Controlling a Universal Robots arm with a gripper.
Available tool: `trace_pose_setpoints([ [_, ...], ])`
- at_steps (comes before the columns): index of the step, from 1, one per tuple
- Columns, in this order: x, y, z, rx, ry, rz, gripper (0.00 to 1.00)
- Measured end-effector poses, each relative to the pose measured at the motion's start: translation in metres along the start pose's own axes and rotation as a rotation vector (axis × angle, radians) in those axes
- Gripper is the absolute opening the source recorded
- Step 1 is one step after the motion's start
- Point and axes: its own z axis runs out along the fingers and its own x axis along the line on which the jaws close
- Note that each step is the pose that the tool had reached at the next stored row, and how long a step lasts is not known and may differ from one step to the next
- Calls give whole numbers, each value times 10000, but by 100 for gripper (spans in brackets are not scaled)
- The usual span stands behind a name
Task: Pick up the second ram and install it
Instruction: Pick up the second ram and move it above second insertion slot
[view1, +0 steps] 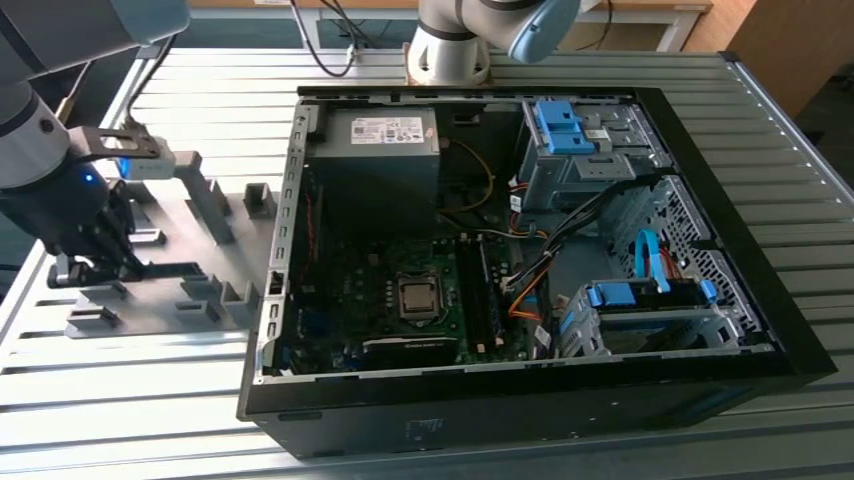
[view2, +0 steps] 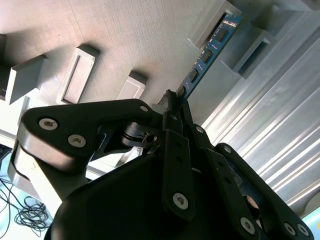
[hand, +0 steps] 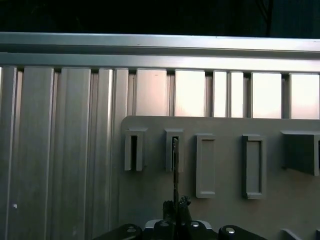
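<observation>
The second ram (view2: 210, 47) is a thin blue-green board with dark chips. Its far end is held above a grey holder block (view2: 202, 31). My gripper (view2: 174, 99) is shut on the stick's near end. In the first wrist view the ram (hand: 175, 172) appears edge-on as a thin dark line running from the gripper (hand: 175, 205) over a slotted block (hand: 168, 150). In the exterior view the gripper (view1: 91, 268) hangs low over the grey holder tray (view1: 200, 215), on the exterior view's left of the open computer case (view1: 287, 330).
The open case holds a motherboard (view1: 414, 300), a grey power supply (view1: 380, 135), blue drive cages (view1: 647, 300) and loose cables. More upright grey blocks (hand: 254, 165) stand on the tray. Everything rests on a ribbed aluminium table (view1: 120, 400). The arm's base (view1: 447, 55) stands behind the case.
</observation>
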Motion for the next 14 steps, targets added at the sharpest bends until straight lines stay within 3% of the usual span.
trace_pose_setpoints([
  [8, -1, 0, -45, 3, -2, 0, 14],
  [14, -1, 1, -127, 4, -3, 82, 14],
])
